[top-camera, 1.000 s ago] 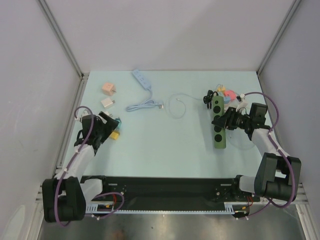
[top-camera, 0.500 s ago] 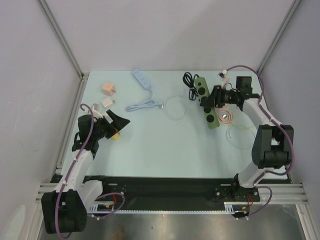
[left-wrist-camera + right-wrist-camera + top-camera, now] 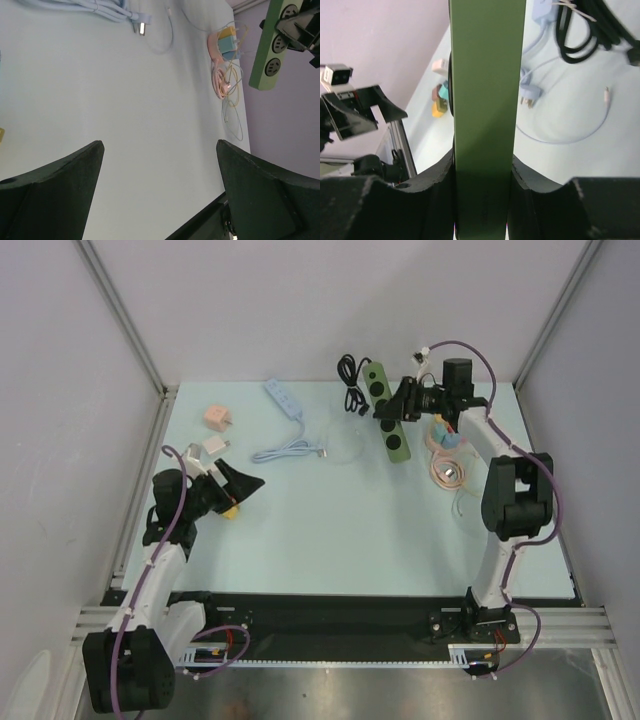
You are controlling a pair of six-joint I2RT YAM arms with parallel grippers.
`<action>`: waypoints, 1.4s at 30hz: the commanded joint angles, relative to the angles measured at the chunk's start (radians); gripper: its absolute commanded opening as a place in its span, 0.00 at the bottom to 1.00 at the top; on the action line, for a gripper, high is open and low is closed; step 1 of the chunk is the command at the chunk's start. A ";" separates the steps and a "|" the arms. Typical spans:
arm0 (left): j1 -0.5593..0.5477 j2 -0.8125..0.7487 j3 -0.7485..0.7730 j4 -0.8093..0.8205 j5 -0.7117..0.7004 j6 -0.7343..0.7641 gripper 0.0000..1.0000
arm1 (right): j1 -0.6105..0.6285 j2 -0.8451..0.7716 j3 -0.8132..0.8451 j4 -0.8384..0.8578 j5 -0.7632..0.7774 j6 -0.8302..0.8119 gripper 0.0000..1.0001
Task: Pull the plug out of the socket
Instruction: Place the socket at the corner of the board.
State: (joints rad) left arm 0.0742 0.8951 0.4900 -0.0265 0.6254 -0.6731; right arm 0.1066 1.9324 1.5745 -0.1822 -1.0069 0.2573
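Note:
My right gripper [image 3: 408, 405] is shut on a green power strip [image 3: 385, 420] and holds it in the air over the far middle of the table. The strip fills the right wrist view [image 3: 487, 100] between the two dark fingers [image 3: 425, 200]. Its black cord [image 3: 350, 390] hangs coiled off its far end. No plug sits in any of its black sockets that I can see. My left gripper [image 3: 240, 483] is open and empty at the left. Its wrist view shows both jaws wide apart over bare table [image 3: 125, 100] and the strip at the upper right [image 3: 272, 45].
A yellow plug [image 3: 230, 510] lies beside the left gripper. A pink charger [image 3: 214, 417], a white charger [image 3: 213, 446] and a light blue strip [image 3: 282, 395] with its cable [image 3: 285, 450] lie at the far left. A pink coiled cable [image 3: 448, 470] and coloured adapters [image 3: 445, 435] lie under the right arm.
My right arm has lifted the green strip off the table and carried it to the far side and leftward. My left gripper has risen and moved a little to the right, still open.

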 commanded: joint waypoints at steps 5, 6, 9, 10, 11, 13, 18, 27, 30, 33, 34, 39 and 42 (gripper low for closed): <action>0.007 0.016 -0.005 0.106 0.045 -0.020 1.00 | 0.054 0.167 0.479 -0.230 0.034 -0.227 0.00; 0.007 0.018 -0.005 0.109 0.046 -0.020 1.00 | 0.057 0.190 0.616 -0.299 0.092 -0.260 0.00; 0.007 0.021 -0.005 0.117 0.050 -0.023 1.00 | 0.059 0.269 0.757 -0.456 0.200 -0.418 0.00; 0.007 0.021 -0.005 0.120 0.051 -0.023 1.00 | 0.059 0.290 0.812 -0.502 0.230 -0.455 0.00; 0.007 0.025 -0.007 0.122 0.053 -0.026 0.99 | 0.061 0.298 0.832 -0.517 0.293 -0.536 0.00; 0.007 0.028 -0.010 0.129 0.057 -0.028 1.00 | 0.065 0.312 0.846 -0.540 0.371 -0.625 0.00; 0.009 0.033 -0.016 0.142 0.057 -0.034 1.00 | 0.093 0.330 0.812 -0.511 0.626 -0.922 0.00; 0.007 0.056 -0.022 0.169 0.051 -0.051 1.00 | 0.143 0.428 0.803 -0.326 0.864 -1.197 0.00; 0.009 0.061 -0.027 0.177 0.053 -0.052 1.00 | 0.151 0.477 0.803 -0.257 0.872 -1.277 0.07; 0.009 0.064 -0.031 0.181 0.051 -0.057 0.99 | 0.153 0.525 0.832 -0.217 0.846 -1.319 0.11; 0.009 0.065 -0.031 0.183 0.050 -0.059 1.00 | 0.153 0.562 0.843 -0.229 0.826 -1.328 0.12; 0.007 0.070 -0.039 0.198 0.045 -0.066 1.00 | 0.160 0.637 0.854 -0.208 0.804 -1.362 0.12; 0.007 0.080 -0.042 0.207 0.048 -0.071 0.99 | 0.159 0.663 0.842 -0.194 0.785 -1.398 0.17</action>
State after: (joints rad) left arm 0.0746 0.9691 0.4530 0.1230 0.6590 -0.7334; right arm 0.2607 2.5950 2.3642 -0.4713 -0.2012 -1.0748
